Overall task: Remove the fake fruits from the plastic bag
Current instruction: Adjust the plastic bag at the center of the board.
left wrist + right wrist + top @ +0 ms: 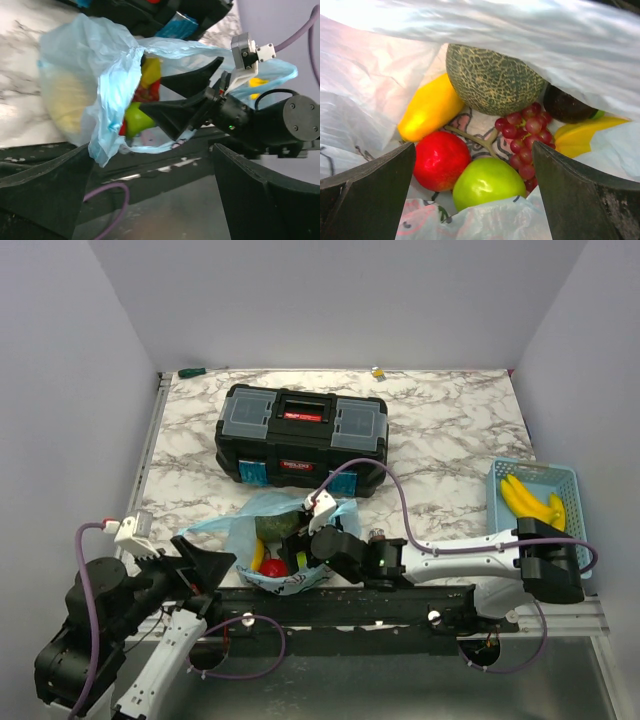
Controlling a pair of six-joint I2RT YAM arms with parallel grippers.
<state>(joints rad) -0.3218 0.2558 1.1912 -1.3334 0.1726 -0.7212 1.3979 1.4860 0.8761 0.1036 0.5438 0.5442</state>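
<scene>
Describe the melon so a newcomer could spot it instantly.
Just in front of the black toolbox sits the light-blue bag. Inside it lies the melon: the biggest fruit, round, with a netted grey-green rind; its neighbours are smooth-skinned.

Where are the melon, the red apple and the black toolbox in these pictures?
melon [492,80], right wrist view, middle of its netted rind.
red apple [441,160], right wrist view, centre of its shiny skin.
black toolbox [303,440], top view, on the lid just below the handle.
</scene>
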